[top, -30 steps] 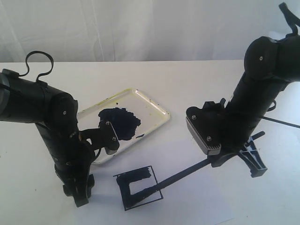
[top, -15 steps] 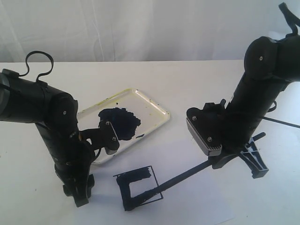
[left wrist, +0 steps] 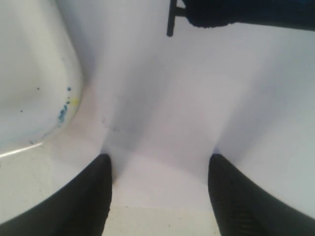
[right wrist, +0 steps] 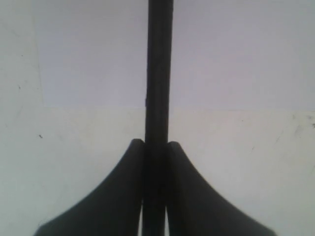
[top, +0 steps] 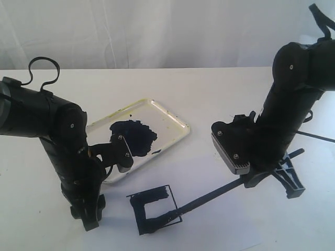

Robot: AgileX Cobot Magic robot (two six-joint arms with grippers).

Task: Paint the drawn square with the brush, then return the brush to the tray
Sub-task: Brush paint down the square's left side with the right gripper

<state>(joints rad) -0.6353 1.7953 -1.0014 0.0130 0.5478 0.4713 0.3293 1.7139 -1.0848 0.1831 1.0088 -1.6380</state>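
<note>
The drawn square (top: 157, 209) lies on white paper near the front. Its far and left sides are dark with paint and its middle is white. The brush (top: 209, 197) slants from my right gripper (top: 252, 180) down to the square's near edge, where its tip rests. My right gripper (right wrist: 156, 142) is shut on the brush (right wrist: 159, 73). The tray (top: 175, 119) sits behind the square and holds a dark paint blob (top: 133, 137). My left gripper (top: 89, 220) points down at the paper left of the square. In the left wrist view it is open and empty (left wrist: 157, 160), with the tray's corner (left wrist: 44, 93) beside it.
White cloth covers the table and a white curtain hangs behind it. The left arm's bulk (top: 47, 120) stands over the tray's left end. A dark painted strip (left wrist: 236, 12) shows at the far edge of the left wrist view.
My right arm has shifted slightly to the right, taking the brush with it. The square's near edge looks darker. The left arm has not moved.
</note>
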